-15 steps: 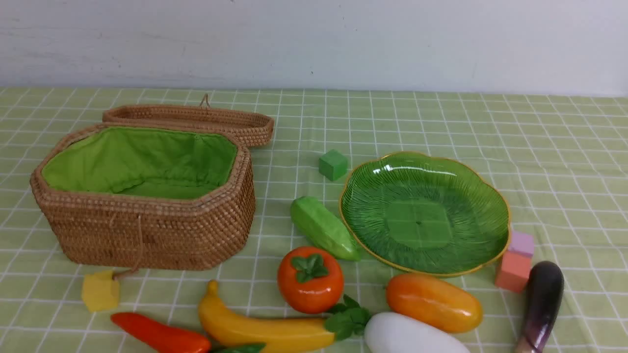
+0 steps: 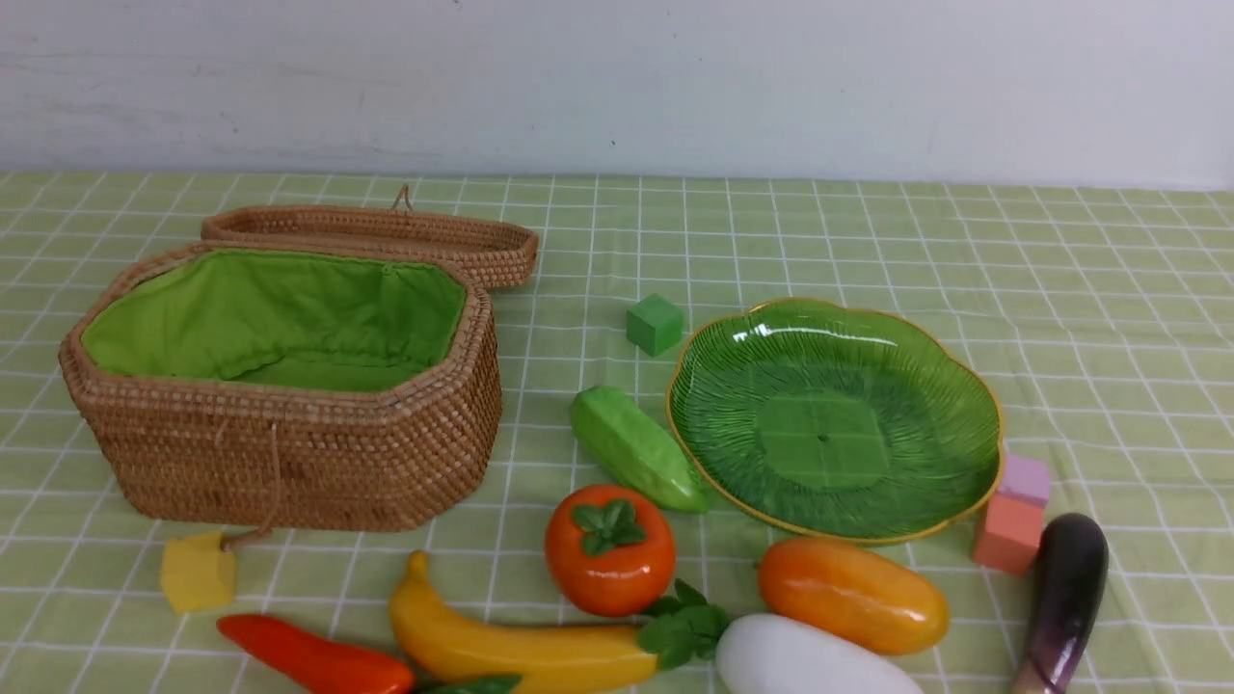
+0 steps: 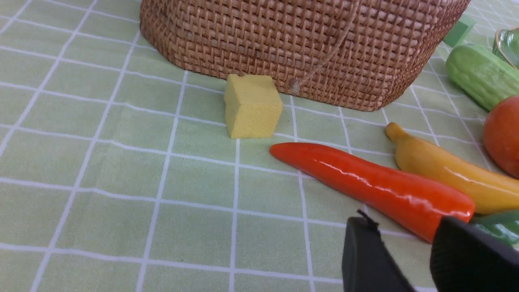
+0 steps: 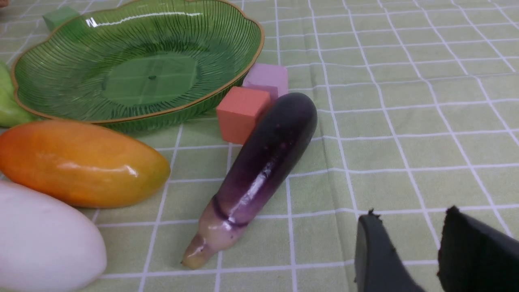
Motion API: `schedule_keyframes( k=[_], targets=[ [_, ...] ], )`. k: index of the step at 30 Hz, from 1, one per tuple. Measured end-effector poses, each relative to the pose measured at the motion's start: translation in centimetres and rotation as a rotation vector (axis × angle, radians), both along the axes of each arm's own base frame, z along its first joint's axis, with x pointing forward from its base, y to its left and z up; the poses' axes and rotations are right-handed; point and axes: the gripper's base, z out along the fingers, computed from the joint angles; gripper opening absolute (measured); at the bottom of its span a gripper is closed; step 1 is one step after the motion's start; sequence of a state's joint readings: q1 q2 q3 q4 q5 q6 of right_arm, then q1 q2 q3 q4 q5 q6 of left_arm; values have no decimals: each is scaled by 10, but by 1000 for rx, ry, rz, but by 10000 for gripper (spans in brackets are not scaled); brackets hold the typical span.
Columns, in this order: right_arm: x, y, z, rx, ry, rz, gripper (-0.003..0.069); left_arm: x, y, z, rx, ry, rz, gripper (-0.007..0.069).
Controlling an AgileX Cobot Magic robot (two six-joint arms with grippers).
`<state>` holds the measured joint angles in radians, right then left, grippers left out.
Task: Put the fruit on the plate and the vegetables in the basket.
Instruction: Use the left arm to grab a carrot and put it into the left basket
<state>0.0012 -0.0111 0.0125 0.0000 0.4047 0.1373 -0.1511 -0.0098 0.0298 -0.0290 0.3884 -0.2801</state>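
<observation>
Well, nothing is sorted yet: basket (image 2: 289, 463) and plate (image 2: 834, 414) both sit empty.
Both tools hang low with fingers apart and nothing between them, the left gripper (image 3: 401, 233) just beside the thick end of the red pepper (image 3: 373, 188), the right gripper (image 4: 411, 221) near the eggplant (image 4: 263, 162). All the produce lies on the cloth: banana (image 2: 511, 651), persimmon (image 2: 609, 554) and mango (image 2: 848, 593) in front of the plate, gourd (image 2: 636, 448) at its rim, radish (image 2: 800, 660) nearest the robot. I'd take the pepper first, pinching across its fat part because it looks glossy and slippery, lifting straight up since the banana lies close alongside, then clearing the basket wall before letting go. The eggplant seems to touch the orange cube (image 4: 241, 113), so a sideways drag could shove that.
</observation>
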Motion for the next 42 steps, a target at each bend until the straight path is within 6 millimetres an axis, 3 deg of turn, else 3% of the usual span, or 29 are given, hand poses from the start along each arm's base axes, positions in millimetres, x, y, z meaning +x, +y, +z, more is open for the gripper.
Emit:
schedule_keyframes(
  k=[6,12,17,21,22,25,29,33,35,39,42],
  targets=[
    [0,0,0,0,0,0,241,3,0,9,-55,-97,10,238],
    [0,0,0,0,0,0,241,5,-1,31,-518,-261,70,238],
    [0,0,0,0,0,0,241,4,3,42,-696,-358,96,234],
    [0,0,0,0,0,0,241,2,2,53,-727,-345,83,179],
    [0,0,0,0,0,0,241,0,0,67,-708,-320,61,108],
    [0,-1,1,-15,-13,-1,241,2,-5,90,-583,-224,33,-8],
    [3,0,3,27,-78,-10,241,12,-12,115,-335,-67,-30,-13],
    [5,2,19,344,-240,-46,241,31,-24,141,-26,168,-208,-13],
    [5,1,26,456,-317,-58,235,42,-31,146,89,262,-325,-13],
    [3,3,37,544,-306,-46,189,54,-39,147,161,333,-461,-13],
    [-2,9,78,470,-239,53,130,61,-43,146,227,352,-551,-13]
  ],
)
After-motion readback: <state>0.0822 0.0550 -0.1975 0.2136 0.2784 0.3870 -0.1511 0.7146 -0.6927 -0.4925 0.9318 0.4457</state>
